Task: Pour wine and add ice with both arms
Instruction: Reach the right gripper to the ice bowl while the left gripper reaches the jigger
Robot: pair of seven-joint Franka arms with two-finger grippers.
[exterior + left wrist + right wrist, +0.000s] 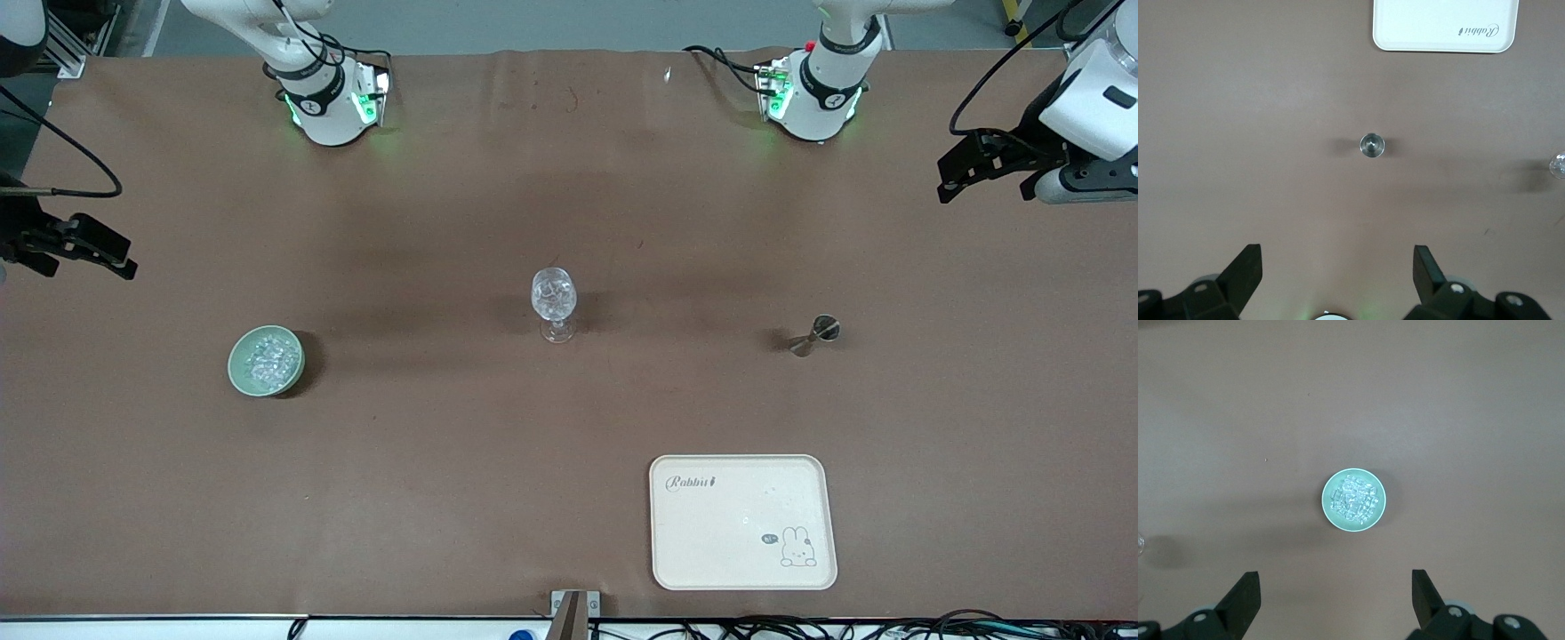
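Observation:
A clear wine glass (554, 302) stands mid-table with glittering clear pieces in its bowl. A pale green bowl (266, 360) filled with ice (269, 357) sits toward the right arm's end. It also shows in the right wrist view (1353, 500), where the ice (1353, 497) is plain. A small metal jigger (813, 336) stands toward the left arm's end and shows in the left wrist view (1372, 145). My left gripper (987, 178) (1338, 267) is open and empty, high over its end of the table. My right gripper (84, 253) (1336, 590) is open and empty, high over its own end.
A cream tray (743, 522) with a rabbit print lies near the table's front edge, nearer to the front camera than the jigger; its edge shows in the left wrist view (1445, 25). The arm bases (324, 98) (813, 93) stand along the table's back edge.

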